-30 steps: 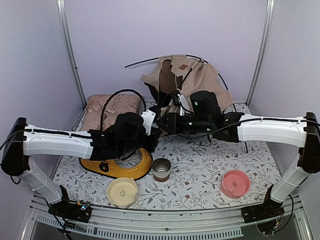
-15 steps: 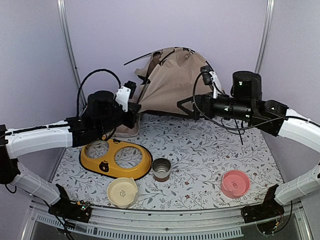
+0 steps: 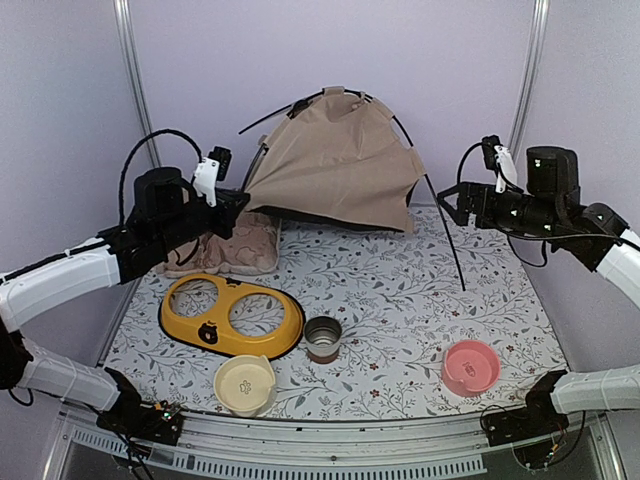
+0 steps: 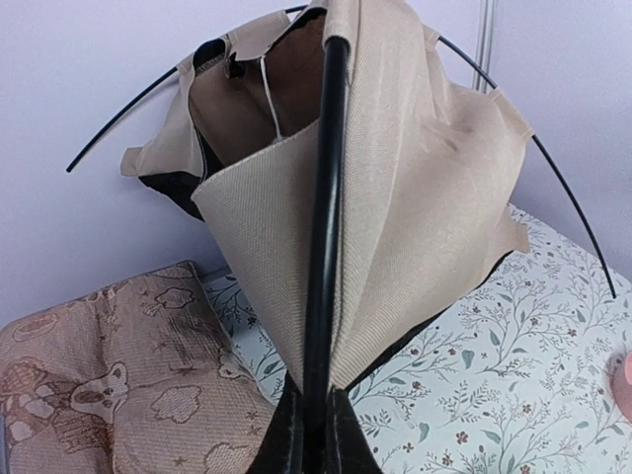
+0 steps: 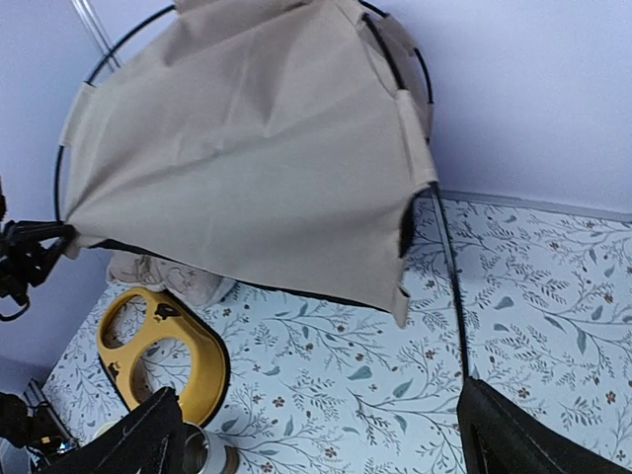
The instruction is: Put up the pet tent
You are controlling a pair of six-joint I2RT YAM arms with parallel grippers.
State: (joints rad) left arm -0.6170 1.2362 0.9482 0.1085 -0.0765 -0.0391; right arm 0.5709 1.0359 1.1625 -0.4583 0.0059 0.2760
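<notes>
**Tent held up by one corner**

The tent [image 3: 335, 160] stands at the back of the bench [image 3: 400, 300]. The left jaws clench a black pole [image 4: 324, 217] at its left corner, probably to keep the fabric spread. The right jaws hang released, well apart from it.

Count: one tent, one cushion [image 3: 225, 245], one feeder [image 3: 232, 318], one cup [image 3: 322, 338], a cream bowl [image 3: 245, 384] and a pink bowl [image 3: 470, 366].

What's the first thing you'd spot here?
The big tan tent stands half up at the back of the table. The left gripper pinches a black pole at its left corner, while the right gripper hangs open to its right. A bright yellow feeder lies in front.
</notes>
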